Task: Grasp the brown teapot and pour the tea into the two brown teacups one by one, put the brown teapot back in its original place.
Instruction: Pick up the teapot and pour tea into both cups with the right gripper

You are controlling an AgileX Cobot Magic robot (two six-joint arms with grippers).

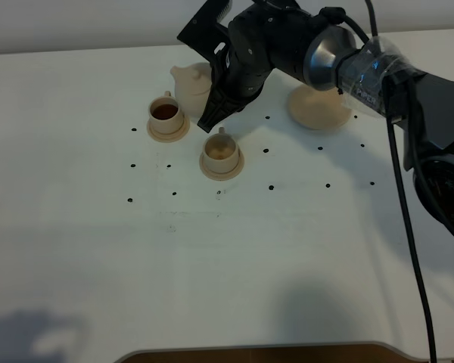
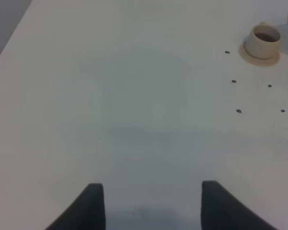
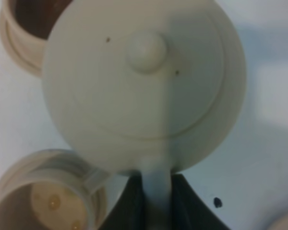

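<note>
Near the two brown teacups (image 1: 167, 113) (image 1: 221, 154), right jaws pinch the brown teapot (image 1: 191, 85); left jaws spread apart

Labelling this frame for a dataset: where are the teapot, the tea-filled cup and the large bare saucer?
teapot (image 1: 191, 88), exterior high view, body below the spout.
tea-filled cup (image 1: 167, 125), exterior high view, front wall.
large saucer (image 1: 321, 113), exterior high view, bare top.

White dotted table (image 1: 212, 287): farther cup saucer (image 1: 168, 138), nearer cup saucer (image 1: 221, 175) (both laden), wider saucer (image 1: 318, 115).

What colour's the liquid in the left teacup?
Dark reddish-brown tea in that teacup; shows best in exterior high view.
</note>
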